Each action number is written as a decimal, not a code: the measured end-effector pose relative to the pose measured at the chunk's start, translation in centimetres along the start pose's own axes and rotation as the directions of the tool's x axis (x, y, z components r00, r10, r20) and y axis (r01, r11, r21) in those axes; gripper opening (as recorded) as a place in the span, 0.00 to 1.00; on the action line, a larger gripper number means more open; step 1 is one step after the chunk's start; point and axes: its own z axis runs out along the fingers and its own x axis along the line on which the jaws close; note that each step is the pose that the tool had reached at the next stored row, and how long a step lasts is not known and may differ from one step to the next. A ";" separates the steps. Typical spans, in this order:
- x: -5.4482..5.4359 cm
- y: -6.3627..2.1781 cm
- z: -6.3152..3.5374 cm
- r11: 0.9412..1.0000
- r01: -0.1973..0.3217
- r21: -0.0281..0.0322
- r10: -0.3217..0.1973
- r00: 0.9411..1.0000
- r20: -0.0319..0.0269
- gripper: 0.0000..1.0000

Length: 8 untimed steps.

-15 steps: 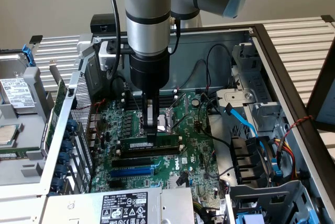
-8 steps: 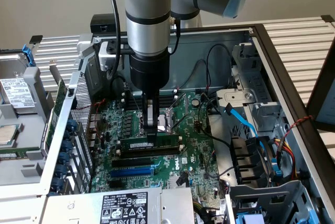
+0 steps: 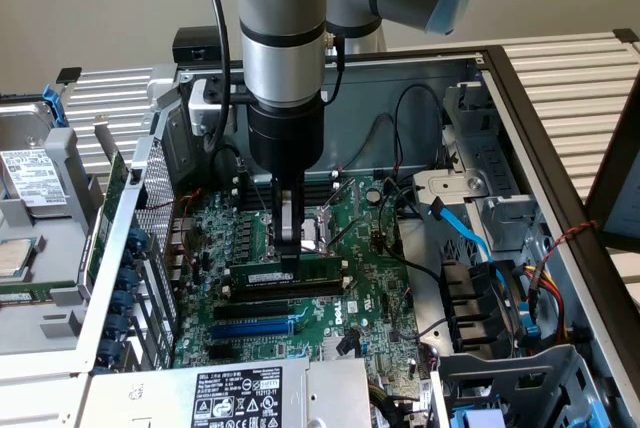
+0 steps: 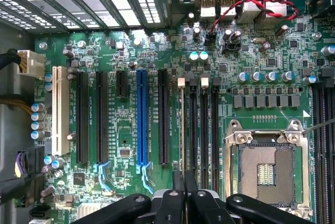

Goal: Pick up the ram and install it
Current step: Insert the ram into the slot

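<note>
We see our pincer pinched narrow on the ram, which stands upright at twelve o'clock of the blue slot in the exterior view.

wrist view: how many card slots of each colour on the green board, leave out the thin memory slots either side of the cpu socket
white slot: 1
blue slot: 1
black slots: 4 (3 long, 1 short)
total: 6
</note>
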 end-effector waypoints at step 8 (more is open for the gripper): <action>0.0 -0.05 0.00 1.000 -0.001 0.000 0.001 1.000 0.002 0.12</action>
